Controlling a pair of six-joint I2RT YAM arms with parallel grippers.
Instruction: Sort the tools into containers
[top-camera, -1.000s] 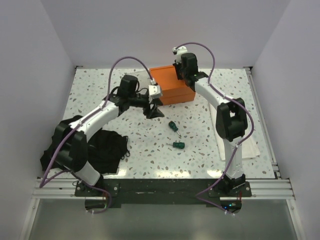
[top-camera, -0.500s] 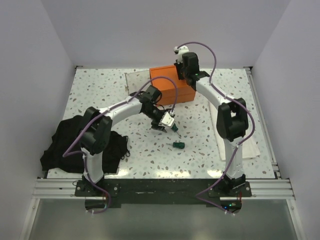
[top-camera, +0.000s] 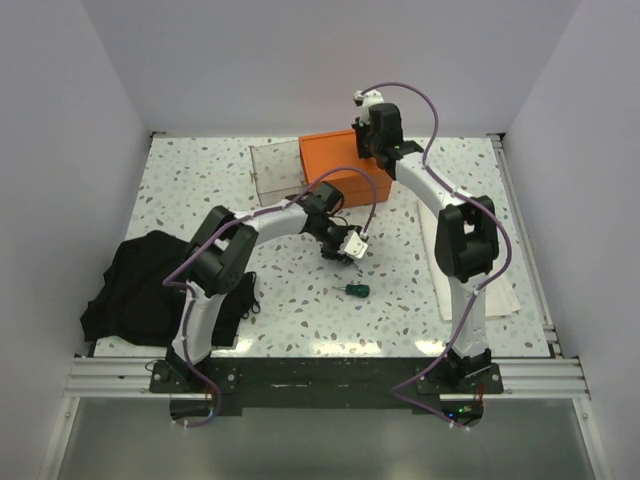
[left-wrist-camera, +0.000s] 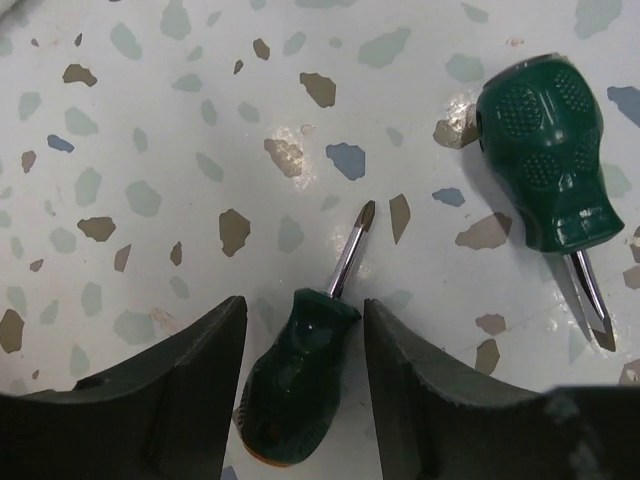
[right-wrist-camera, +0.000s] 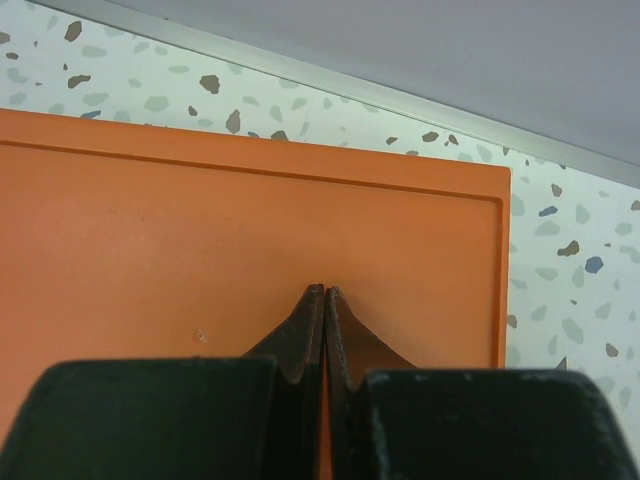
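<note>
In the top view I am watching the left end effector (top-camera: 349, 246) hanging low over the middle of the desk (top-camera: 200, 190). 1 green screwdriver (top-camera: 353, 290) is lying just beside it, toward the arm bases. The clear bin (top-camera: 275, 168) and orange box (top-camera: 340, 180) are standing at the far side. The right end effector (top-camera: 372, 128) is sitting over the box, so the left arm is plainly the nearer.

The left wrist view is showing what the top view hides. A stubby dark green screwdriver (left-wrist-camera: 300, 385) is lying directly between the 2 fingers (left-wrist-camera: 150, 410), handle toward the wrist and shaft pointing straight away. The jaws are standing part open either side of the handle, not yet clamping it.

The right wrist view is showing that end effector pressed fully together, holding nothing.
</note>
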